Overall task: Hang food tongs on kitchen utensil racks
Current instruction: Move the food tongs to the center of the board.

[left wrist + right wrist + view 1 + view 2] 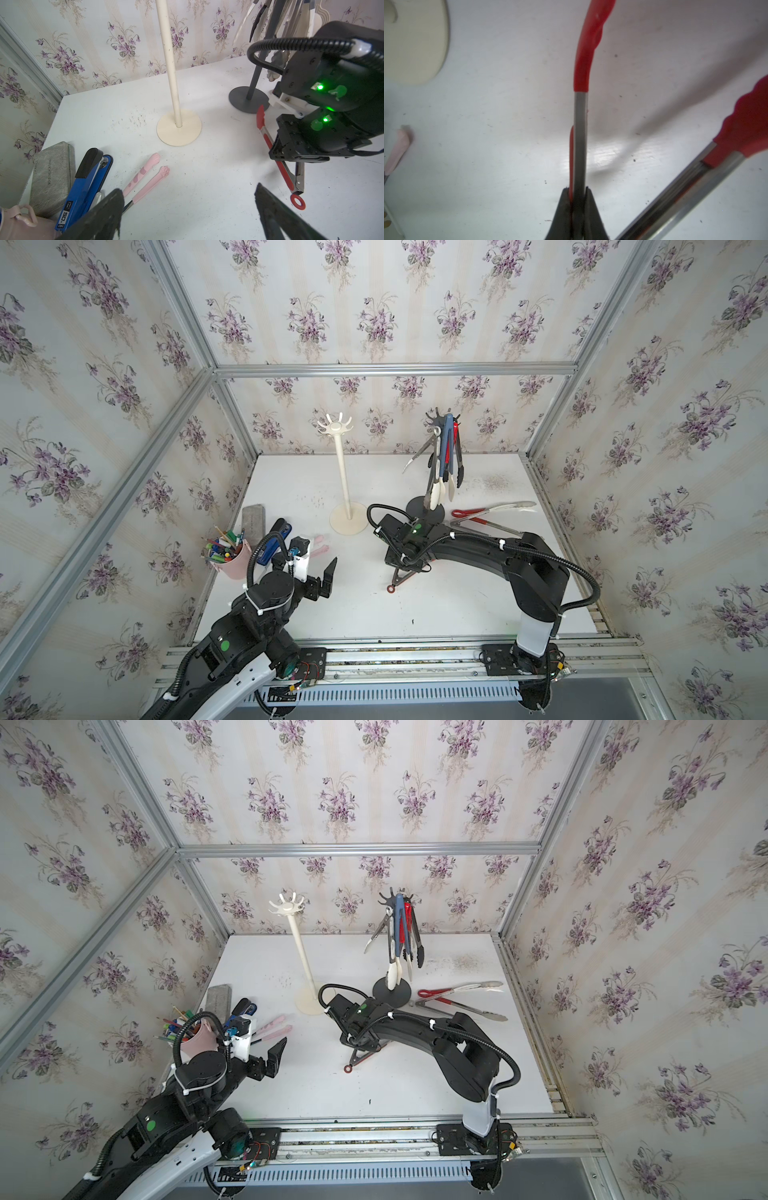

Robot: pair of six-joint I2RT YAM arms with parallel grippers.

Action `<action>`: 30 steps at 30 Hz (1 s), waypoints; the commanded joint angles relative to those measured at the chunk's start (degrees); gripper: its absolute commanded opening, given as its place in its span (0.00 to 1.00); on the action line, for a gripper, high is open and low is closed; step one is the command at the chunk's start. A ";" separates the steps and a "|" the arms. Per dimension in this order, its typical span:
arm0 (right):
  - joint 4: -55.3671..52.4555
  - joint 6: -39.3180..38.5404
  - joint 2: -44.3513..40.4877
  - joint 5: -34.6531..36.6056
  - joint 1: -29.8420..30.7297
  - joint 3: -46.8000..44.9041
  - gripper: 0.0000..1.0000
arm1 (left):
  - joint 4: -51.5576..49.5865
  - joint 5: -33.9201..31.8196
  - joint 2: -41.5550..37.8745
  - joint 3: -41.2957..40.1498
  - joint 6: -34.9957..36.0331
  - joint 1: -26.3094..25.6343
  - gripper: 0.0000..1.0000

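Black and spread wide, the left end effector (187,196) hangs above the tabletop (436,614), just beside a pink pen cup (232,563) and a blue stapler (83,187). Further in, we see the right end effector (577,192) pressed together on one steel arm of the red-tipped tongs (405,574), low over the middle of the tabletop; we cannot tell whether they touch the surface. Behind them the cream-white rack (343,472) stands upright on its disc base. To its right we find the dark grey rack (417,506), with several hanging tongs (448,439) dangling from its crown of hooks. Beside its base, further right, two loose tongs (490,511) lie flat.
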 commanded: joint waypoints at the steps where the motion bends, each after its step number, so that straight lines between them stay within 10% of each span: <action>1: 2.85 9.52 -2.43 2.54 0.17 -3.18 0.00 | 1.25 0.87 0.02 -0.01 -0.39 0.01 0.99; 22: 13.10 27.32 0.92 2.25 -2.09 -9.64 0.00 | 1.30 -0.42 -1.29 -0.40 -0.46 -0.08 0.99; 30: 16.84 23.04 -0.61 0.97 -2.55 -10.86 0.27 | 1.20 -0.50 -1.12 -0.47 -0.45 -0.11 0.99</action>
